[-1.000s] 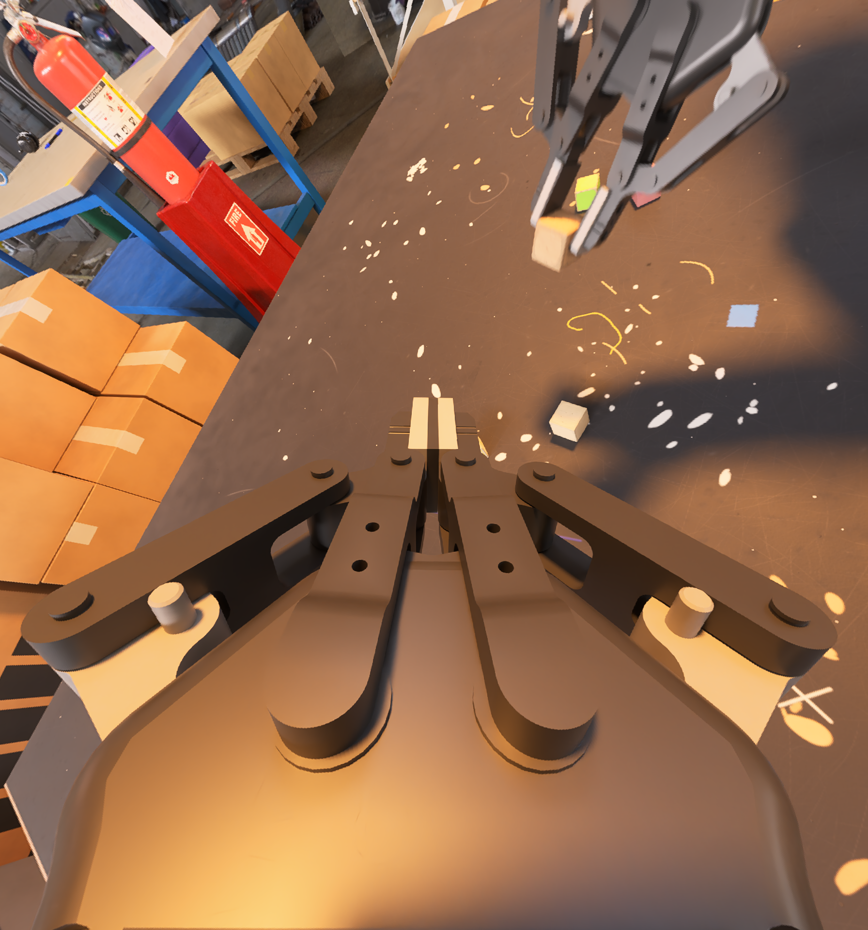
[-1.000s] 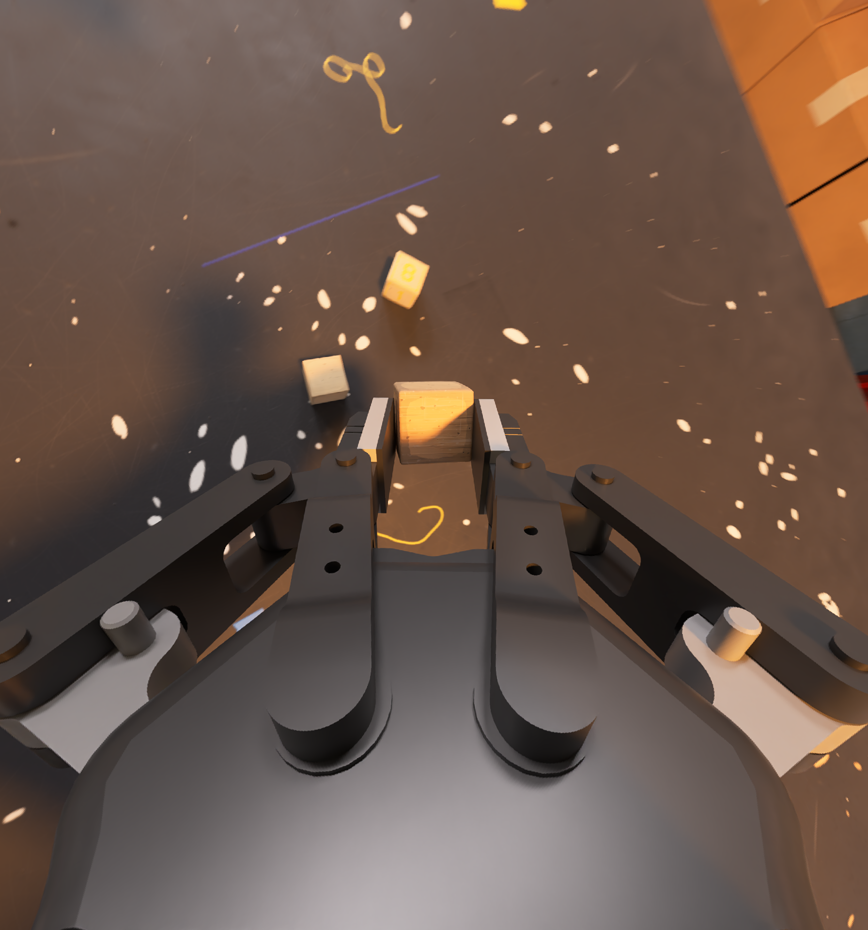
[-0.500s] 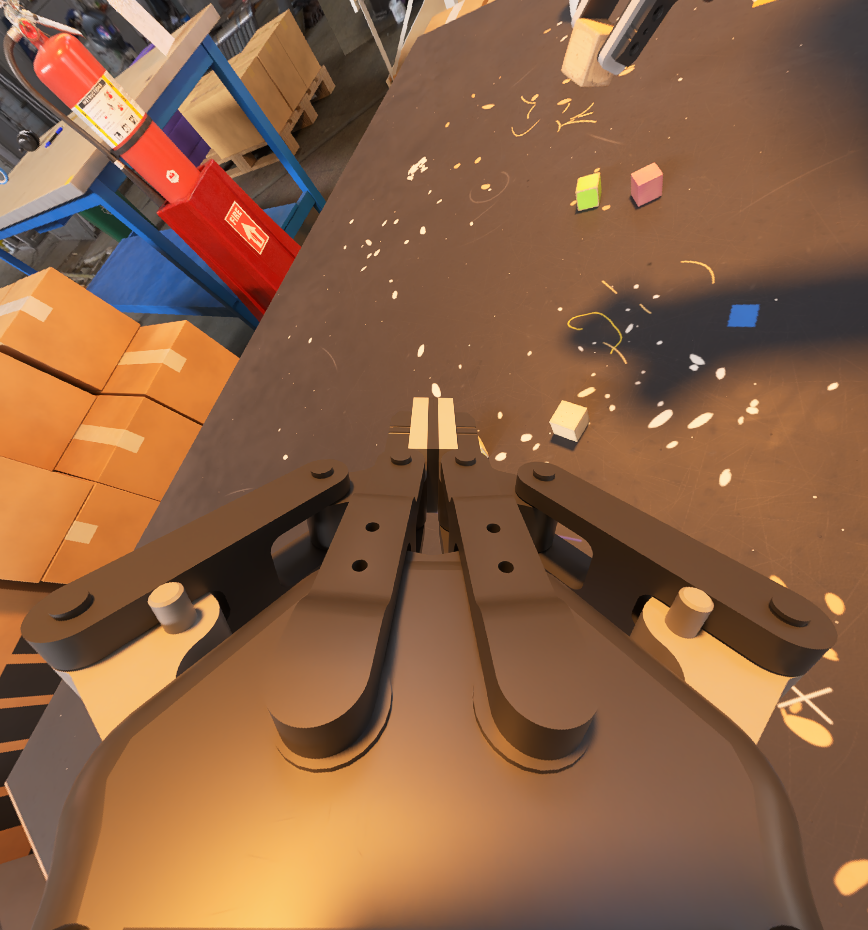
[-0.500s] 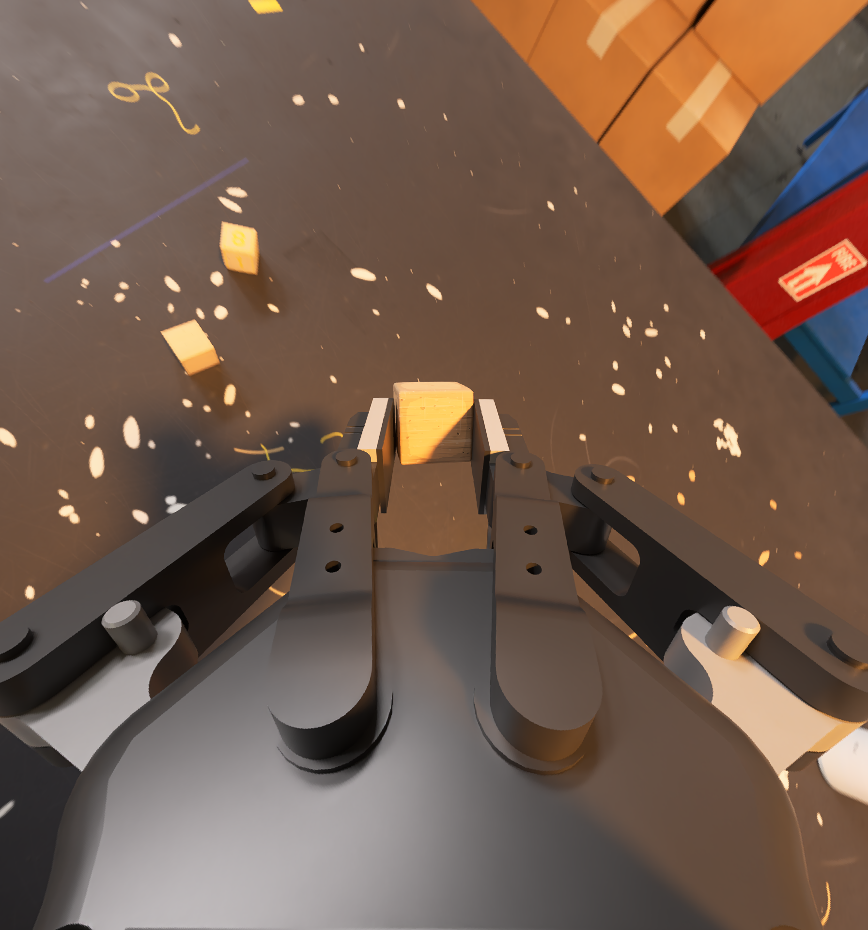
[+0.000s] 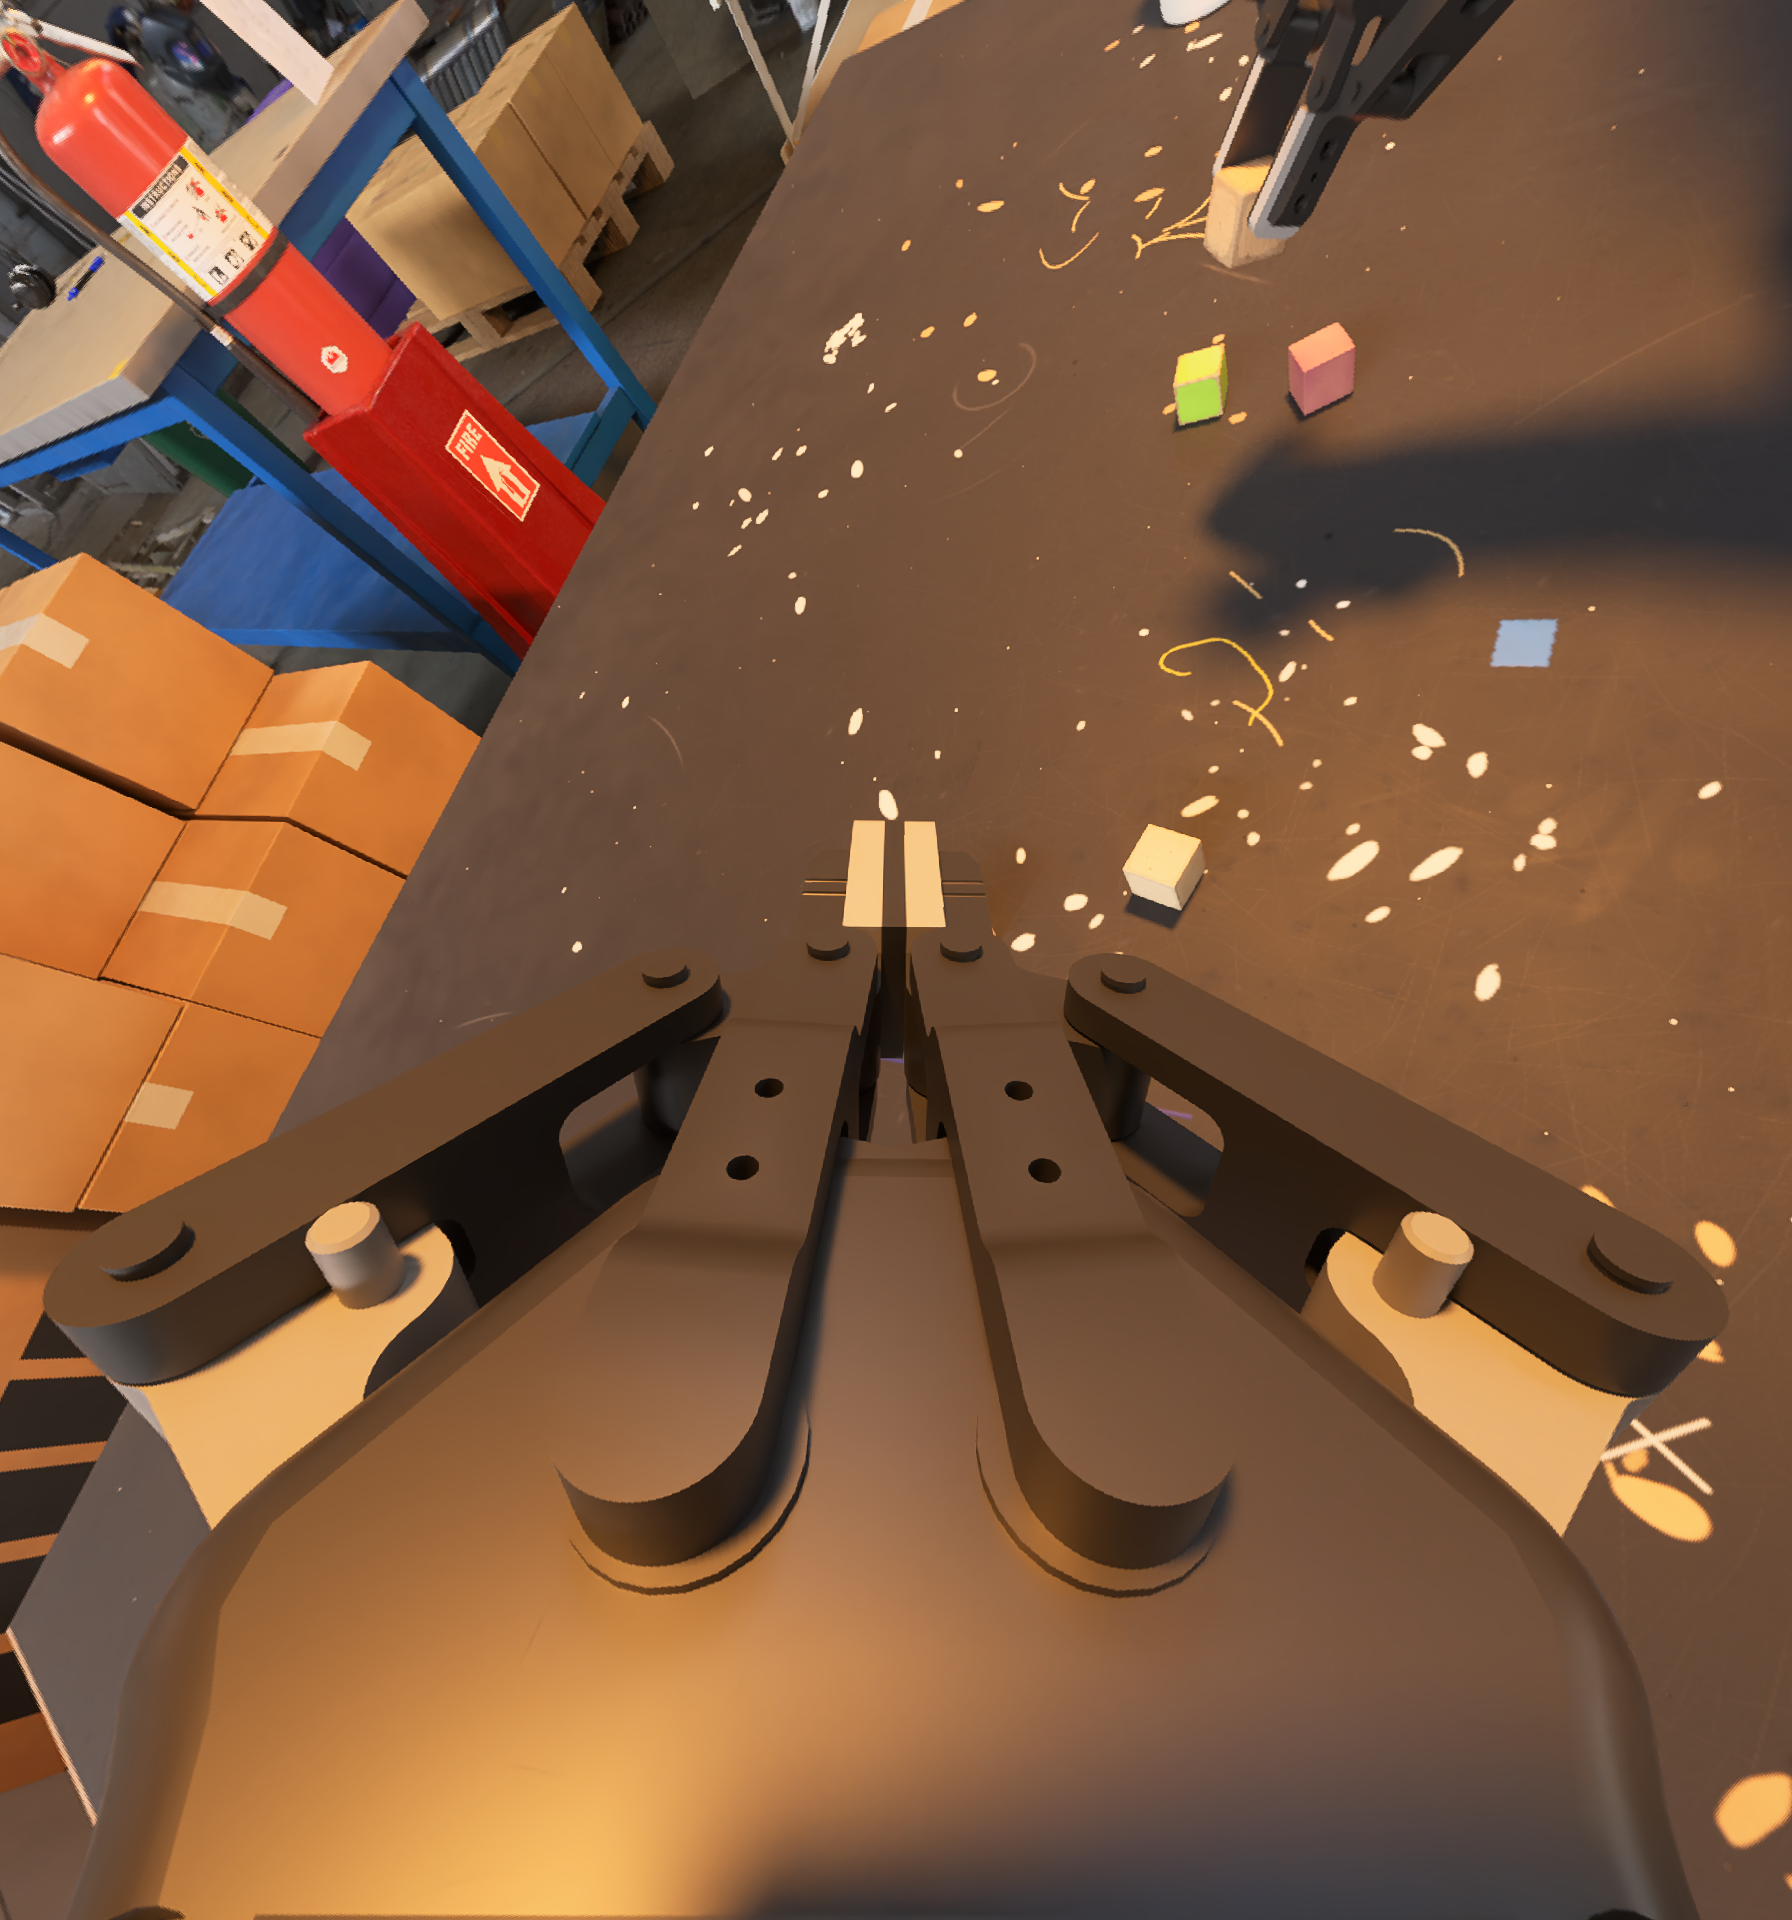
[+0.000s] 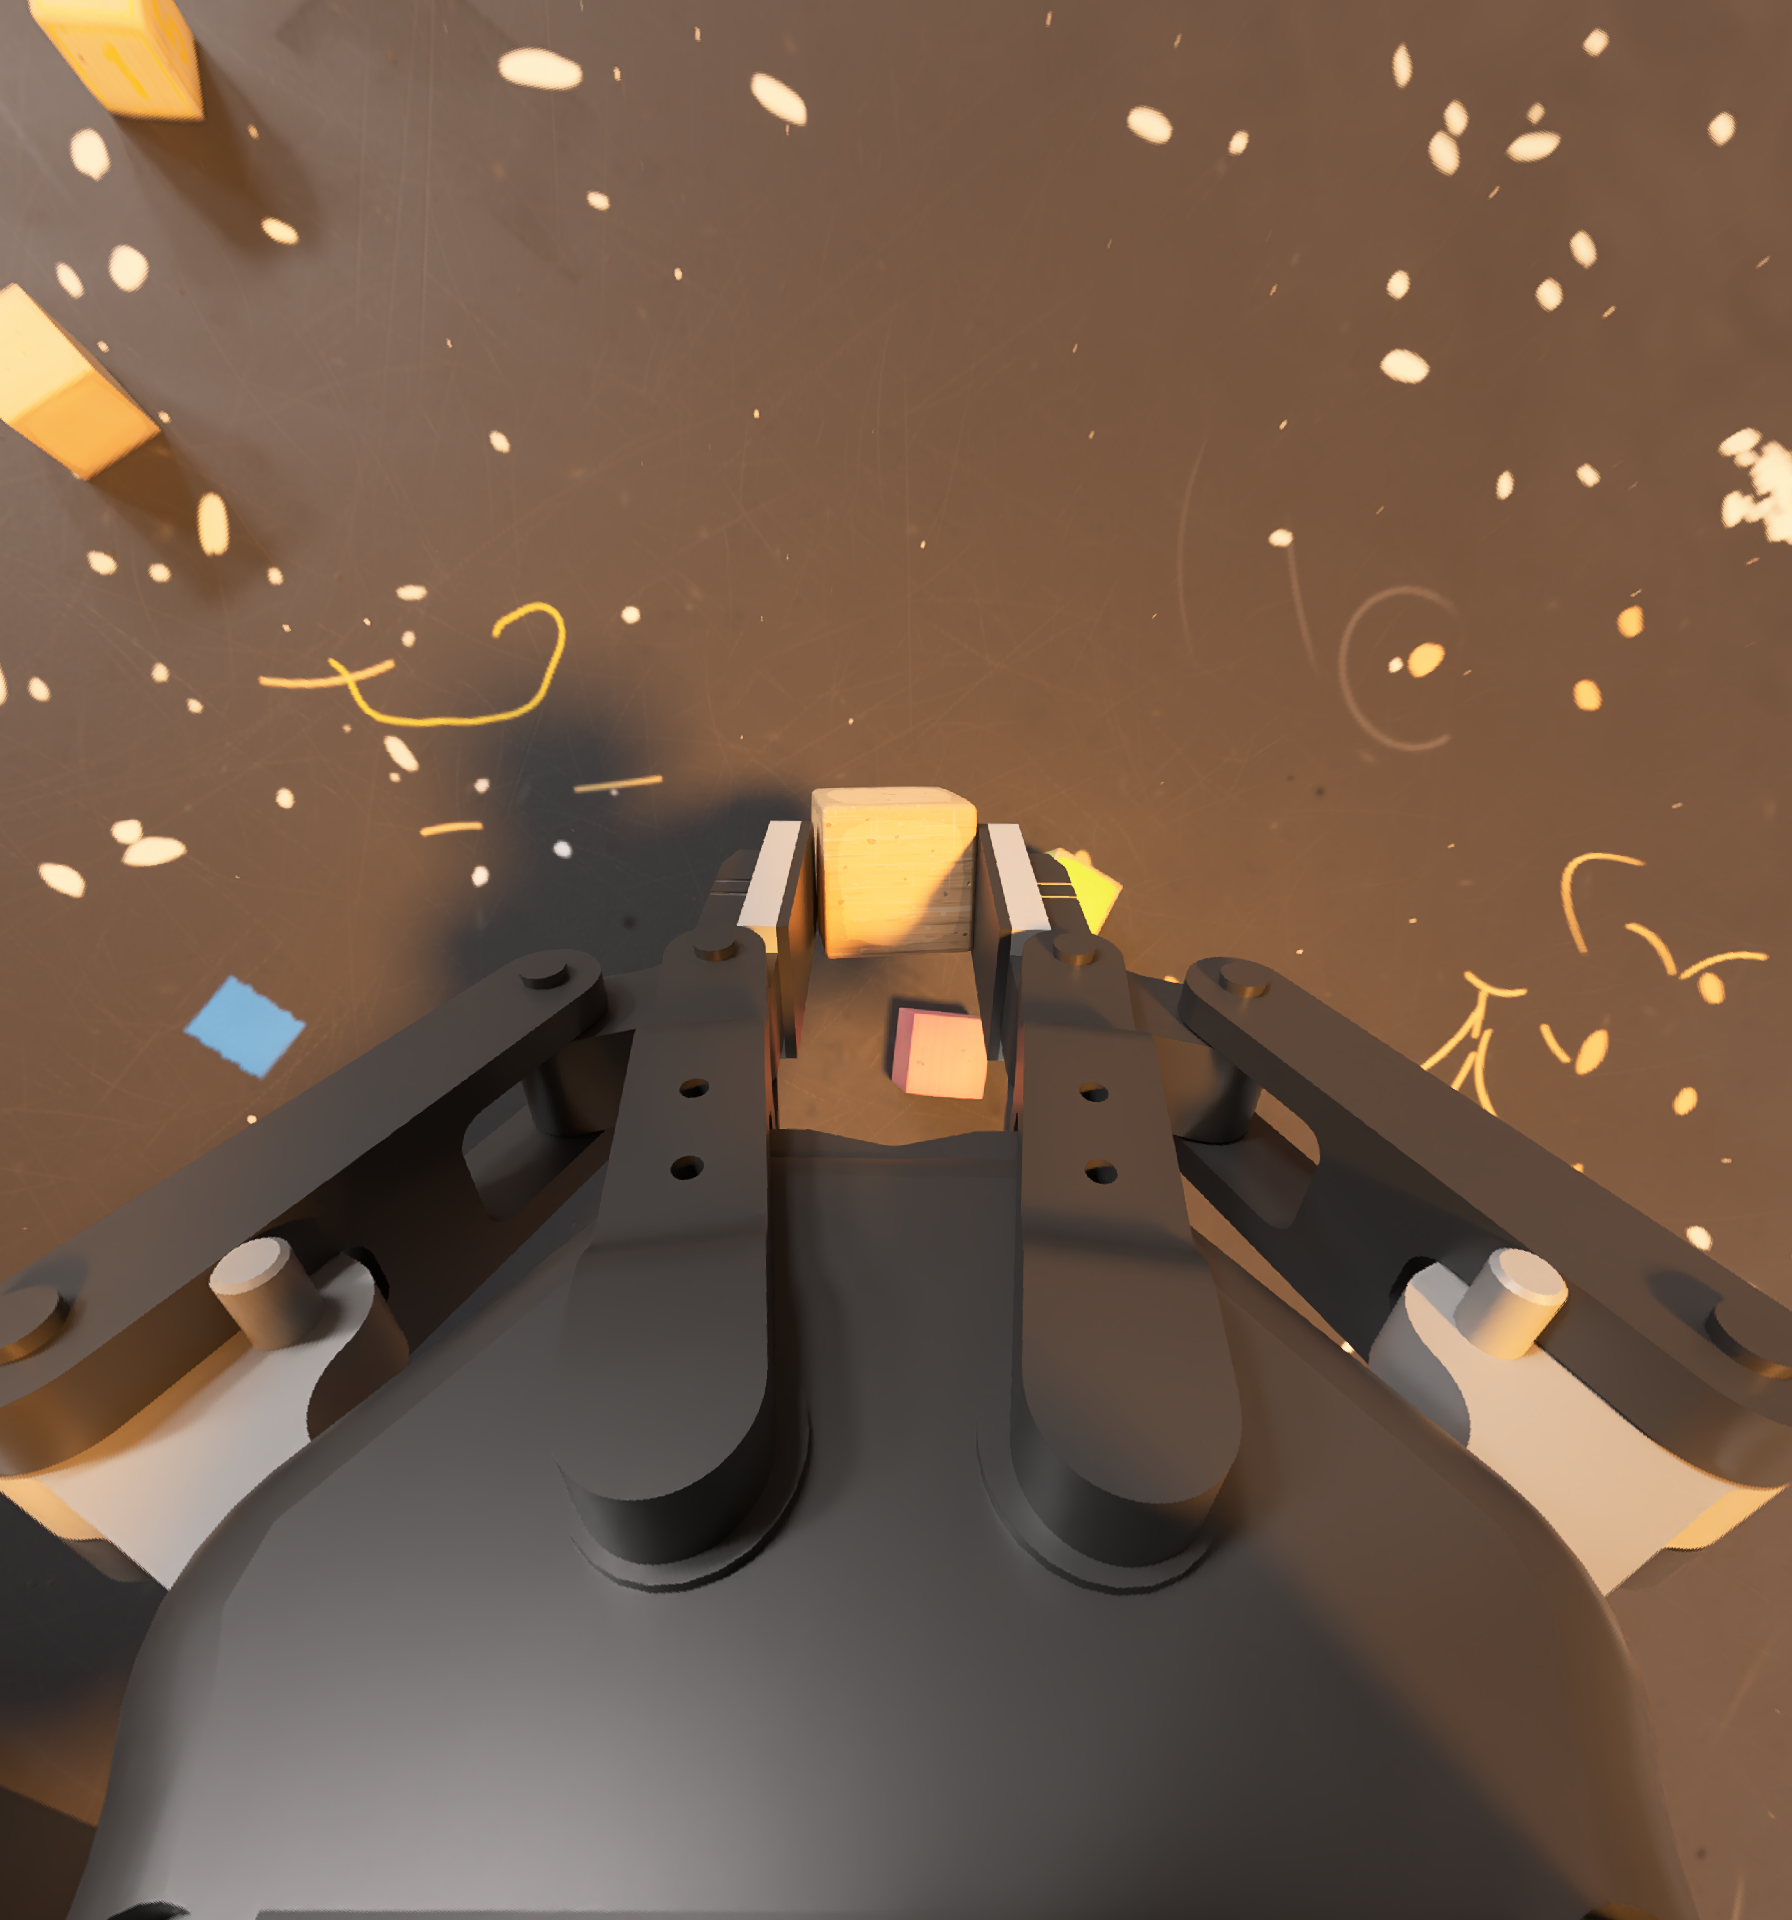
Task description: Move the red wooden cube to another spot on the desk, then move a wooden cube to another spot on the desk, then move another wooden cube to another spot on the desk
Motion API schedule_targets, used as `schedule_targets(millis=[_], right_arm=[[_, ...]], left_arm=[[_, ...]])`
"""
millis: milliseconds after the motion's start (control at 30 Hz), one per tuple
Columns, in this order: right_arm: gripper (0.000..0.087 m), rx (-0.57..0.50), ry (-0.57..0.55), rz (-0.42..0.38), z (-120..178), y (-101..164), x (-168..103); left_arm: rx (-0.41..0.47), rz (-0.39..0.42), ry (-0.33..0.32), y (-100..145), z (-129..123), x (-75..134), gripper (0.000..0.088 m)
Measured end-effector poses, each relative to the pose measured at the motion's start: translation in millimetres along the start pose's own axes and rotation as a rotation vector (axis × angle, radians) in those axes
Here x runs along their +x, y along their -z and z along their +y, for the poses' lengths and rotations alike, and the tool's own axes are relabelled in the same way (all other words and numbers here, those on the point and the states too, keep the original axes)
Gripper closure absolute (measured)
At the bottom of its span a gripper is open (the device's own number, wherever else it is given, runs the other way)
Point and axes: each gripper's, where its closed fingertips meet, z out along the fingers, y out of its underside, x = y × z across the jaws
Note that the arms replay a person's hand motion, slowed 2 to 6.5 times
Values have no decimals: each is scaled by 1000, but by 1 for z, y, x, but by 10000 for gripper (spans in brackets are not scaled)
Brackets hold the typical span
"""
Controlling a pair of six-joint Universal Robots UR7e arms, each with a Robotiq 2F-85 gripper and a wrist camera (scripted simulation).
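My right gripper (image 6: 892, 883) is shut on a plain wooden cube (image 6: 892, 868). In the left wrist view it (image 5: 1261, 208) holds that cube (image 5: 1235, 234) low over the far end of the dark desk (image 5: 975, 582); I cannot tell if the cube touches the desk. A pink-red cube (image 5: 1321, 366) and a green cube (image 5: 1200, 384) sit side by side nearer to me. The pink-red cube (image 6: 942, 1055) shows between my right fingers, below them, and the green cube (image 6: 1089, 888) shows beside the right finger. A white cube (image 5: 1164, 864) lies just right of my left gripper (image 5: 892, 873), which is shut and empty.
Two pale yellow cubes (image 6: 40, 379) (image 6: 128, 52) lie at the upper left of the right wrist view. A blue patch (image 5: 1524, 642) marks the desk. Off the desk's left edge are cardboard boxes (image 5: 144, 883), a red cabinet (image 5: 466, 488) and a fire extinguisher (image 5: 196, 229).
My right gripper has carried the plain wooden cube from over the middle of the desk to its far end and lowered it, tilting to look down. The left gripper has moved only very slightly.
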Motion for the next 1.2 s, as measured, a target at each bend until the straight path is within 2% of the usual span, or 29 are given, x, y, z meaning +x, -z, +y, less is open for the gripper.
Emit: schedule_targets(millis=[267, 500, 867, 1200], right_arm=[[602, -68, -1, -95, 20, -34, -1], [602, -158, 21, -155, 34, -54, -11], [602, -228, 94, -173, 41, -74, -18], [602, -291, 104, -177, 51, -89, -19]], left_arm=[[-12, 9, -10, -4, 0, 4, 877], [-25, 15, -19, -7, 1, 6, 877], [-32, 16, -19, -11, 2, 7, 873], [-37, 22, -15, -13, 3, 7, 871]])
